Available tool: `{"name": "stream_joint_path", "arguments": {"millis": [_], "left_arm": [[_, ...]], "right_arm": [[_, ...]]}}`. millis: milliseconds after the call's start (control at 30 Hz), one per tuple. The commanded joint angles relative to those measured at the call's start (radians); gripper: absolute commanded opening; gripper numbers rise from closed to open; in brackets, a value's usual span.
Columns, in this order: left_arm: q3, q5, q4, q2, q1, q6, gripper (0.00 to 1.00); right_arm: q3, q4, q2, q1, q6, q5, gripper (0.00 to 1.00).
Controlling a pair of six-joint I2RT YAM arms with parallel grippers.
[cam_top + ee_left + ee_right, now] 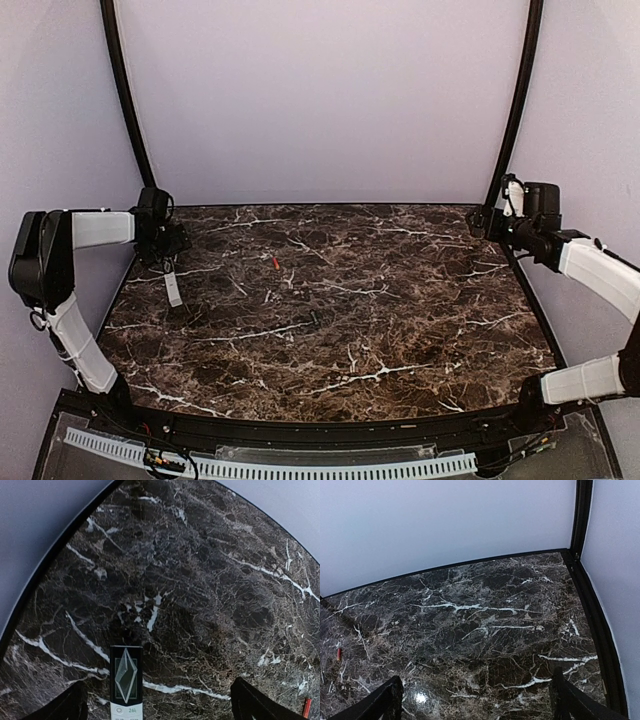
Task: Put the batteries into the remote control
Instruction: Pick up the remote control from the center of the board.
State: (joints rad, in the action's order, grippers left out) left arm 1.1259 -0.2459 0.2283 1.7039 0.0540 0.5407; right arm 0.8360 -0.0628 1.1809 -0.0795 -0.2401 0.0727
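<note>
The remote control (173,288) is a slim white bar lying on the dark marble table (400,330) near its left edge. In the left wrist view its dark screen end (126,677) lies low between my fingers. The red-orange battery (275,262) lies left of centre, towards the back; it also shows in the left wrist view (306,707) and the right wrist view (339,654). A faint thin dark shape (313,320) near mid-table may be the dark battery. My left gripper (163,238) (160,711) is open, hovering just behind the remote. My right gripper (497,222) (477,707) is open and empty at the back right corner.
A black raised rim (320,205) borders the table at the back and sides. Two black curved poles (125,90) rise at the back corners against pale walls. A white slotted cable duct (300,468) runs along the near edge.
</note>
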Motion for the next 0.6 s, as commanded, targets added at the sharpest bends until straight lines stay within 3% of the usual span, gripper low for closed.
{"name": "stream_joint_path", "arguments": {"millis": [0,367,567], "left_arm": [[-0.020,0.060,0.068,0.054,-0.007,0.134,0.99],[-0.045,0.027,0.078,0.121,-0.009,0.223,0.83],[-0.035,0.021,0.092,0.151,-0.012,0.190,0.56]], "right_arm": [[0.002,-0.099,-0.015,-0.011,0.006,-0.023,0.99],[-0.003,-0.115,-0.050,-0.014,-0.011,0.010,0.99],[-0.014,-0.118,-0.081,-0.014,-0.013,0.011,0.99]]}}
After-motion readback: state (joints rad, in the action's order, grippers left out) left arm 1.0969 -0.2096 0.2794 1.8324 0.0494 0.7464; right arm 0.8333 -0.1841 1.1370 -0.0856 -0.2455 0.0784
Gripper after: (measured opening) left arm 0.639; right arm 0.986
